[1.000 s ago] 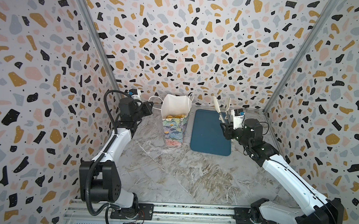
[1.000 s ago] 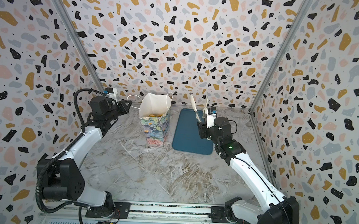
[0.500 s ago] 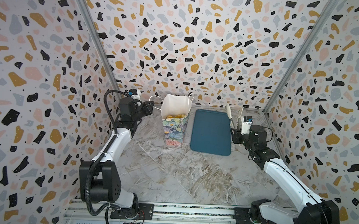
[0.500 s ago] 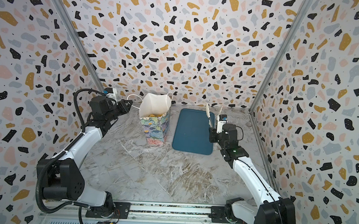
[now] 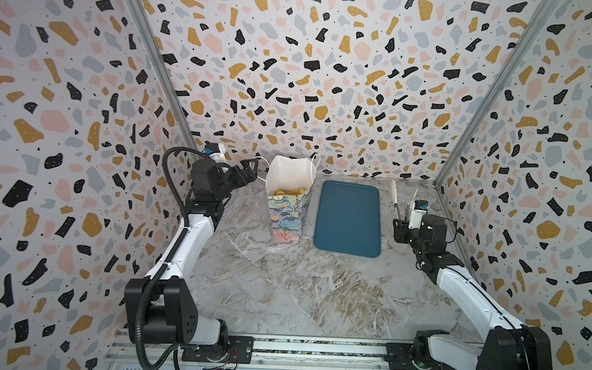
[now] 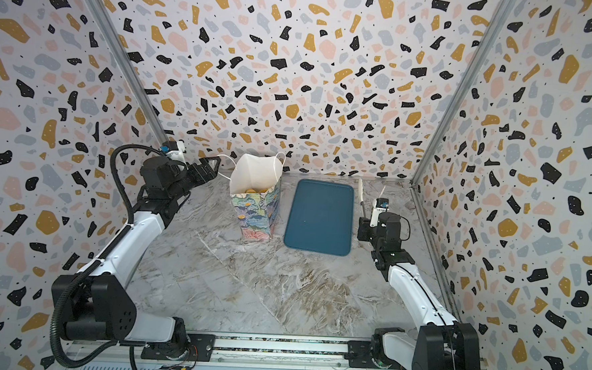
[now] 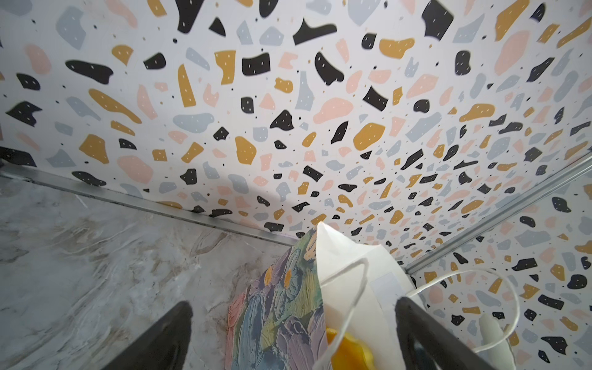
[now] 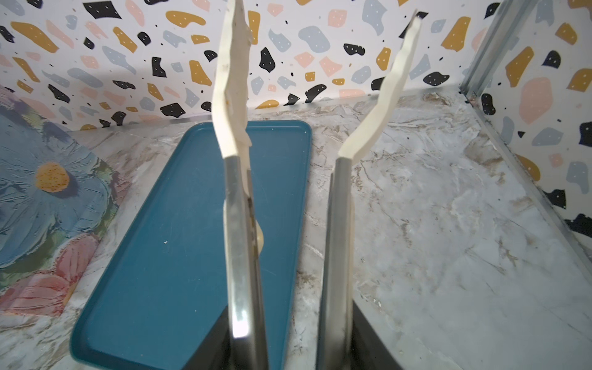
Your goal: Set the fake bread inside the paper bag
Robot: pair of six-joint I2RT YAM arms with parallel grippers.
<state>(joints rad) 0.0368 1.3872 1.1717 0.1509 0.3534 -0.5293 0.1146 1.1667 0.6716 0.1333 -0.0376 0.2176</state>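
Observation:
The paper bag stands upright left of the tray, its white mouth open. Golden fake bread lies inside it. My left gripper is open at the bag's left rim, its fingers either side of a white cord handle and gripping nothing. My right gripper is shut on metal tongs. Their white tips point up, stand apart and hold nothing. It hovers right of the tray.
A flat dark-blue tray lies bare between the bag and the right arm. The terrazzo-patterned back wall stands just behind the bag, and the side walls run close to both arms. The floor is marble-patterned.
My left gripper has opened beside the bag's handle without shifting place. The right arm has drawn back to the right, from over the tray's edge to beside it, tongs still in its grip.

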